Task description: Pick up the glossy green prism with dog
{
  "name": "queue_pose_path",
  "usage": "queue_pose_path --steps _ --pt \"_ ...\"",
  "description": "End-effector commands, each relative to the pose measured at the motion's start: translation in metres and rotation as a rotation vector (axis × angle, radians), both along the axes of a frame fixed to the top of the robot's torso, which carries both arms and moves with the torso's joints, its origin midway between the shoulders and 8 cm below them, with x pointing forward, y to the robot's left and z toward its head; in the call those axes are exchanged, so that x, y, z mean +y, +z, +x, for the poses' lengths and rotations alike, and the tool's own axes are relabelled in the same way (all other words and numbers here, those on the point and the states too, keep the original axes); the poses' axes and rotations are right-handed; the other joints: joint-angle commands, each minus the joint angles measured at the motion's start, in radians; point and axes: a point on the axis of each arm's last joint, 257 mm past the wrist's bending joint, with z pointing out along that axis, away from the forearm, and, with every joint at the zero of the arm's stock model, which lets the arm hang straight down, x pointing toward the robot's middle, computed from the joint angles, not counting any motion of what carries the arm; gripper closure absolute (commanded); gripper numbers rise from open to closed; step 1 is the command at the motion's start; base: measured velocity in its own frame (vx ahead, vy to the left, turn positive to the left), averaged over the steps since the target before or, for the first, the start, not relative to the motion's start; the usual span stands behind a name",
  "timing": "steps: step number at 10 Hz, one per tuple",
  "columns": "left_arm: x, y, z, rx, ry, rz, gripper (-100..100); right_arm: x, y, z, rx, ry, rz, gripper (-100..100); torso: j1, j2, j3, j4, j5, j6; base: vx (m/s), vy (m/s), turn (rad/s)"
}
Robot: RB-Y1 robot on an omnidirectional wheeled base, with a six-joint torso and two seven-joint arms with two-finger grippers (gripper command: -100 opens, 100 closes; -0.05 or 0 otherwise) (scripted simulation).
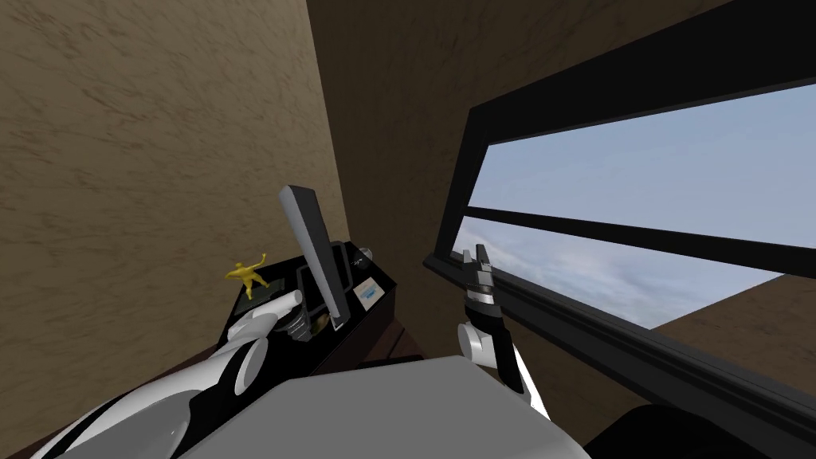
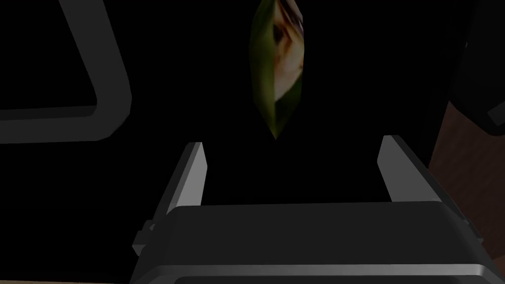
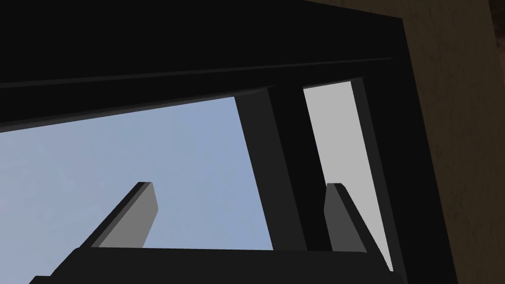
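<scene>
Left pincer (image 2: 291, 148) spread — green prism with dog (image 2: 276, 69) just ahead, not touching, right pincer (image 3: 241, 190) spread too

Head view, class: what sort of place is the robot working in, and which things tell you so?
Likely a study corner: a dark desk carries what looks like a monitor and a yellow figurine, beside a big window in brown walls.

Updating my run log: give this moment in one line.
left hand open | green dog prism ahead, ungrasped | right hand open, raised
</scene>
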Motion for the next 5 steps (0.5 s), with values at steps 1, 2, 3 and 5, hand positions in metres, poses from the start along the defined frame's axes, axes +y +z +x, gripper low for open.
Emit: queue_pose_path --steps 1,2,3,5 --pt "-0.004 0.002 -0.004 0.019 0.004 -0.02 -100 0.0 0.0 0.0 0.0 0.0 0.0 0 0.0 0.0 0.0 0.0 0.0 0.0 0.031 -0.026 -0.059" --pt "-0.002 0.001 -0.002 0.011 0.003 -0.011 -100 0.0 -0.001 0.0 0.003 0.001 0.001 0 -0.003 -0.002 0.0 0.001 0.0 0.001 0.01 -0.01 -0.004" --pt "-0.002 0.001 -0.003 0.014 0.003 -0.014 0 0.0 -0.002 0.001 0.005 0.001 0.001 0 -0.004 -0.002 0.0 0.001 0.0 0.0 0.0 0.0 0.0" --pt "-0.019 -0.01 -0.001 0.011 0.021 -0.018 -100 0.0 -0.002 0.001 0.004 0.001 0.001 0 -0.002 0.0 0.0 0.001 0.001 0.001 -0.039 0.045 -0.136"
